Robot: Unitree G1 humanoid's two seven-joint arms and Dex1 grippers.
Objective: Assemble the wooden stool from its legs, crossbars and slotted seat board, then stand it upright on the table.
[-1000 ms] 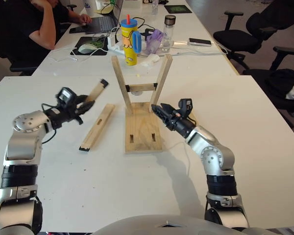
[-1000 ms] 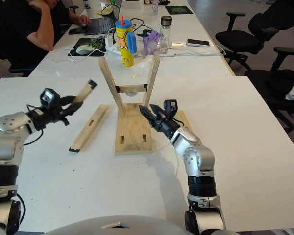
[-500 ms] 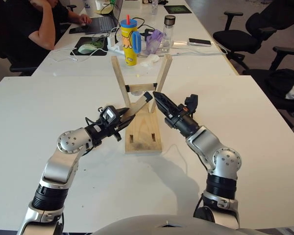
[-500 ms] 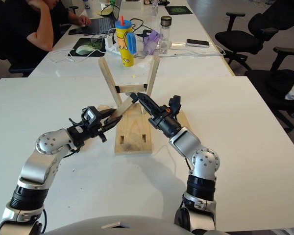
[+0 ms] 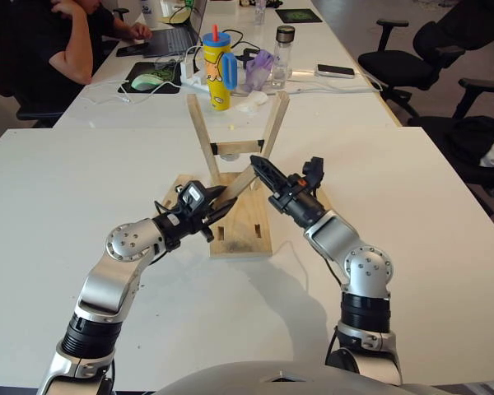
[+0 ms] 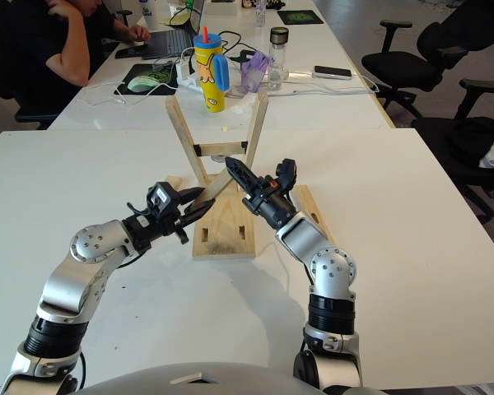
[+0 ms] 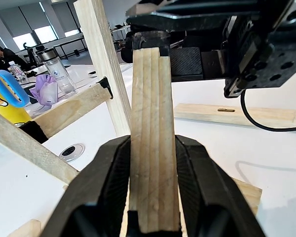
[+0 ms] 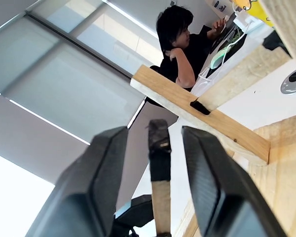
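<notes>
Crossbar [image 5: 239, 183] tip between right fingers [image 8: 106, 197] — gap each side.

2 arms angled inward, grippers nose to nose.
Left gripper [image 5: 216, 210] clamps the crossbar [image 5: 242, 183]; right gripper [image 5: 262, 170], elbow bent, holds its fingers parted either side of the tip.

Head stereo pair: high behind both arms, facing forward and down over the table [image 5: 428, 247]; the two eyes sit side by side and share the seat board [image 5: 240, 243] and the desks [image 5: 354, 107] beyond. Left wrist camera: close behind the left gripper [image 7: 153, 143], sighting along the crossbar [image 7: 150, 98] toward the right gripper [image 5: 262, 170]. Right wrist camera: tilted upward between its own fingers [image 8: 101, 187], sharing that crossbar's tip
</notes>
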